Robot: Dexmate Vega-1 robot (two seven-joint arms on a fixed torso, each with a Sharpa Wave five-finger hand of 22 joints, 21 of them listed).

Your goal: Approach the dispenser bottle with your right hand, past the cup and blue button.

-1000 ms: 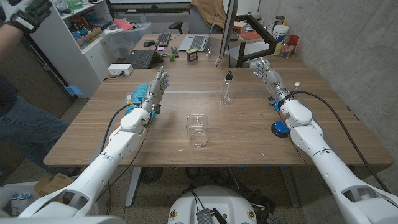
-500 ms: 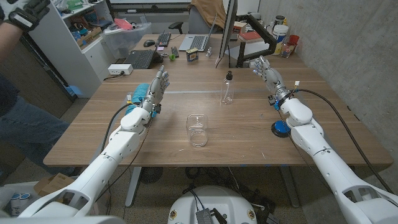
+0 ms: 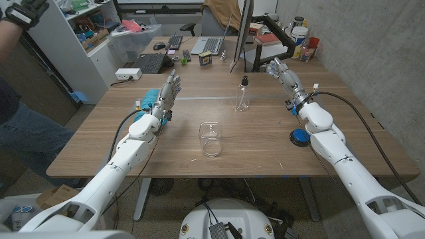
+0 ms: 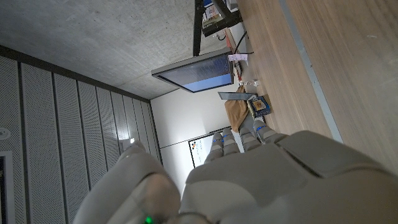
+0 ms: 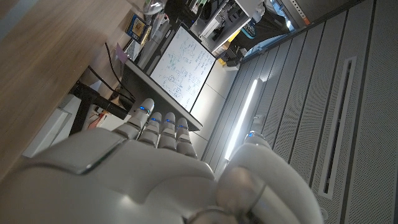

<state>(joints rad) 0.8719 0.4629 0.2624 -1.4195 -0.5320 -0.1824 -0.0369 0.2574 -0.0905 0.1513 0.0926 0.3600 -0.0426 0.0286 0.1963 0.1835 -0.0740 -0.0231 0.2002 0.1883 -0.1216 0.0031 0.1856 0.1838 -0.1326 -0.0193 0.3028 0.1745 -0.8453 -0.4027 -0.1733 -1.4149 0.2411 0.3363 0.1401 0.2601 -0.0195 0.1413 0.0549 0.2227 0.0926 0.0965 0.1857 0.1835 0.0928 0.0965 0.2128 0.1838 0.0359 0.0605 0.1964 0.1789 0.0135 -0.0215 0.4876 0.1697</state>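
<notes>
A clear dispenser bottle (image 3: 243, 95) with a black pump top stands upright past the table's middle. My right hand (image 3: 284, 77) is raised off the table to the bottom's right and a little farther back, fingers stretched out and apart, holding nothing. The blue button (image 3: 299, 137) lies on the table under my right forearm. A clear glass cup (image 3: 210, 139) stands at the middle front. My left hand (image 3: 169, 92) is up at the left side, fingers extended, empty. The right wrist view looks over my right hand (image 5: 149, 168) toward a monitor.
A monitor (image 3: 243, 30), laptops (image 3: 151, 62), a keyboard and small boxes crowd the table's far edge. A black clamp arm (image 3: 277, 33) and containers (image 3: 302, 40) stand at the far right corner. A person's gloved hand (image 3: 20, 14) shows at the far left.
My right hand has moved a little farther from me and slightly toward the bottle. The left hand, bottle, cup and button have stayed in place.
</notes>
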